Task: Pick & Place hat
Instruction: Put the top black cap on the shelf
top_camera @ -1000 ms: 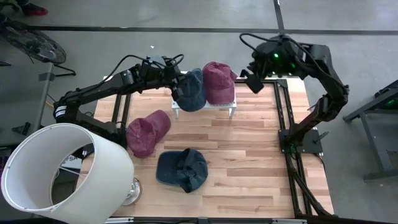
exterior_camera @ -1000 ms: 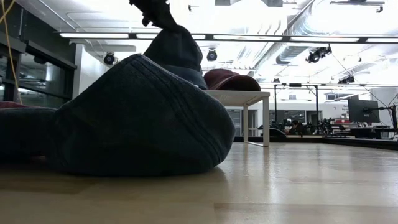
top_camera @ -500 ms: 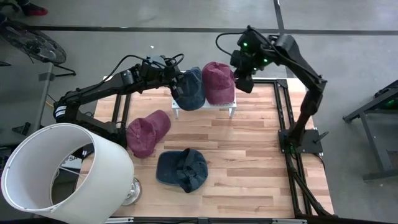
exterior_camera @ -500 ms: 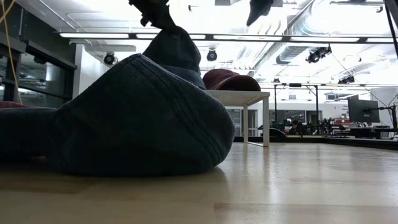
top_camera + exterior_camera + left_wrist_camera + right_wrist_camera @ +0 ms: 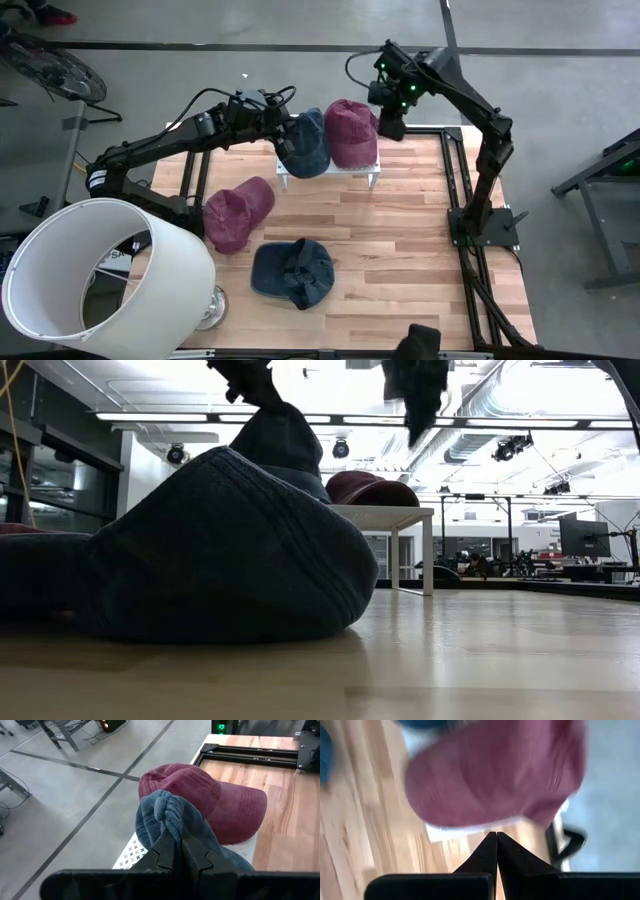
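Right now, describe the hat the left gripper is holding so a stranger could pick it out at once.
Find the small white stand at the far edge of the wooden table. Two hats sit on it: a maroon hat and, beside it, the blue hat. The blue one is the only hat pinched at its crown by the left gripper; the other blue cap lies flat on the table.

1. My left tool (image 5: pixel 176 851) is pinched shut on a bunched fold of the blue hat (image 5: pixel 172 822).
2. The red hat (image 5: pixel 210 800) lies just behind it, touching.
3. Both sit over a white stand (image 5: pixel 131 854) on the wooden table (image 5: pixel 285 810).
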